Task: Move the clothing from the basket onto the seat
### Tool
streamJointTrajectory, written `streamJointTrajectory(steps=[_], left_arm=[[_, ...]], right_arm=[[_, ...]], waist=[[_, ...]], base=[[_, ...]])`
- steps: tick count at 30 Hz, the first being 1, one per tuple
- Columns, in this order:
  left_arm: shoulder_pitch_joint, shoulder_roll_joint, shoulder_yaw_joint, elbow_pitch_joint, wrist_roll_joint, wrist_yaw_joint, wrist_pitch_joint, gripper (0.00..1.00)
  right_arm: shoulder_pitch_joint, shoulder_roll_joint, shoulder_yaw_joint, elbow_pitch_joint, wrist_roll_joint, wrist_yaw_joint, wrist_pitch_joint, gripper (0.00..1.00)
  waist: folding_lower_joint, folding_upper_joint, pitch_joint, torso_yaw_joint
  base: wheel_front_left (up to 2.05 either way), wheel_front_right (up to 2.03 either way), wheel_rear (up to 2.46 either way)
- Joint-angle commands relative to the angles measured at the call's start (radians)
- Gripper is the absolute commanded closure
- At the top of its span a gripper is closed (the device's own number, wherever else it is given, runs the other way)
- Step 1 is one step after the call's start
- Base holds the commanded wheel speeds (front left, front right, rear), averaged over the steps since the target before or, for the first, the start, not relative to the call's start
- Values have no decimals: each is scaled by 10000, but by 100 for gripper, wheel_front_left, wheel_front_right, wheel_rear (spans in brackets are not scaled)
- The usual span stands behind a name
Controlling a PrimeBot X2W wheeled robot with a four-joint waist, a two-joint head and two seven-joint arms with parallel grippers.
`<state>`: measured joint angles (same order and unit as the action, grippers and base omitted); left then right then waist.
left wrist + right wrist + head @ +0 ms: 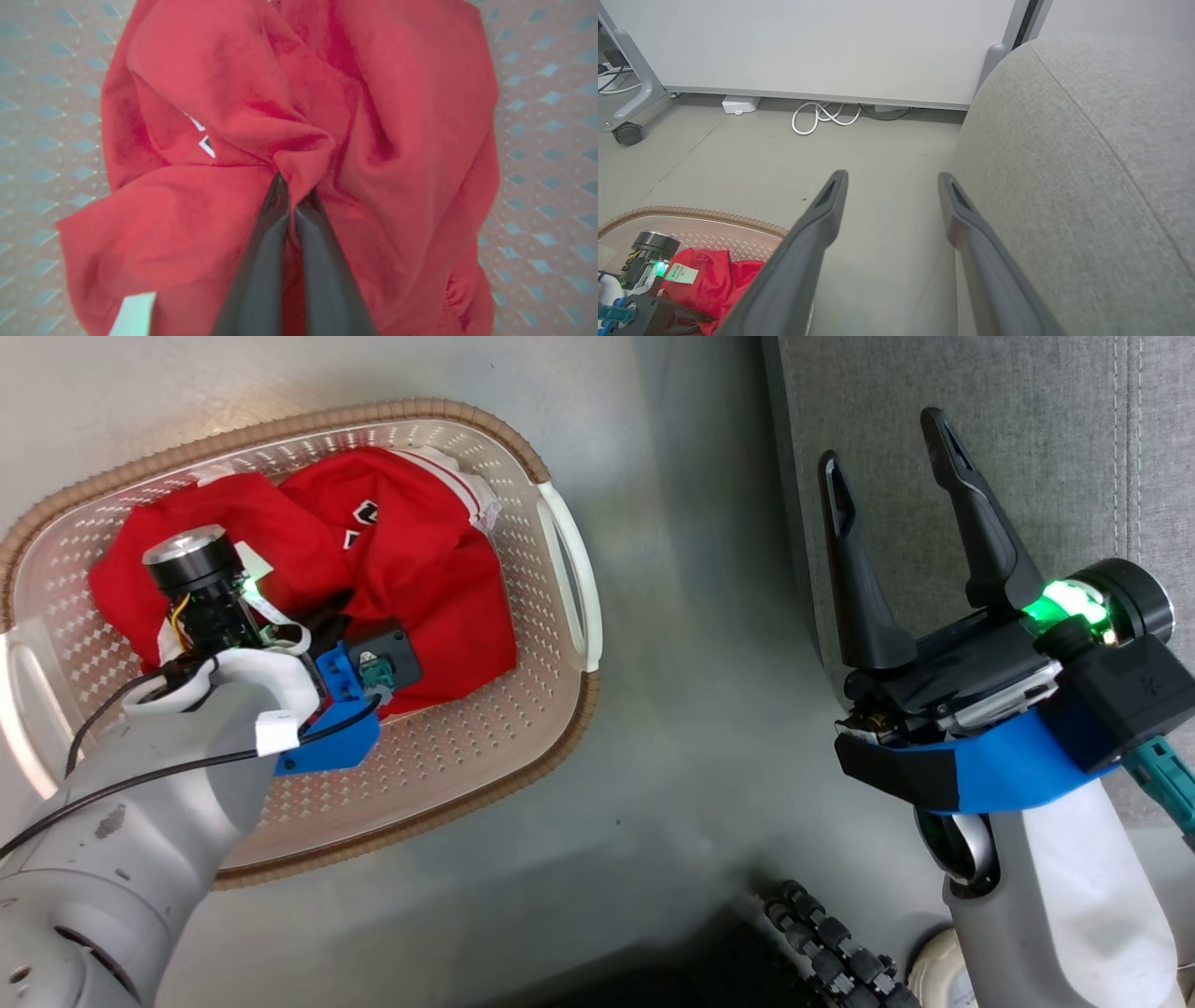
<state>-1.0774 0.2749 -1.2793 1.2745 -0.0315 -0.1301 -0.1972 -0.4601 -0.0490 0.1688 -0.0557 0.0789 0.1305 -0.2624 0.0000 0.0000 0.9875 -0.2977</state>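
Far left: basket [560, 569] on the floor [691, 728], clothing [420, 579] heaped red inside, not yet lifted out. Down in the heap: left end effector [295, 186], closed on a small raised fold of the clothing, fingertips nearly together with cloth pinched between.

Risks from that grip:
- Thin pinch, near the tips only; liable to slip free under the weight of hanging cloth.
- Folds bunched and overlapping, hard to tell one piece from another; may haul up the whole heap, or shed part of it over the rim.
- Basket probably light; may tip or slide along the floor on a snag at the rim or a handle.

Middle: bare floor between basket and seat, the landing place for anything dropped on the carry.

Right: right end effector [882, 443], open and empty, held just beside the seat edge. Possibly in the path of the carry; could be brushed by trailing cloth or by the left arm.

Far right: seat [1027, 448], grey, no clothing on the visible part
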Motion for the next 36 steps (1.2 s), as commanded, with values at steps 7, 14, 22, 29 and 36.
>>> streamJointTrajectory(steps=[7, 14, 22, 29, 36], left_arm=[[48, -400, -32, -33, -534, -3, -445, 100], [436, -659, 211, -557, -1716, -3, -675, 100], [1267, -503, 1084, -2307, -2612, 83, -691, 100], [2271, -423, 2087, -3422, -3000, 186, -693, 100], [3261, -327, 3354, -4592, -3235, 166, -692, 100]], right_arm=[[-76, -27, -155, 149, -248, 5, -37, 0], [-38, -27, -242, 517, -458, 5, -37, 0], [265, -30, -382, 1045, -747, 5, -37, 0], [703, -30, -511, 1466, -905, 5, -38, 0], [1224, -30, -604, 1782, -915, 5, -38, 0]], waist=[[0, 0, -596, 391], [0, 0, -1565, 923], [0, 0, -2963, 1546], [0, 0, -4259, 1970], [0, 0, -5452, 2324]], base=[[0, 0, 0], [0, 0, 0], [0, 0, 0], [0, 0, 0], [0, 0, 0]])
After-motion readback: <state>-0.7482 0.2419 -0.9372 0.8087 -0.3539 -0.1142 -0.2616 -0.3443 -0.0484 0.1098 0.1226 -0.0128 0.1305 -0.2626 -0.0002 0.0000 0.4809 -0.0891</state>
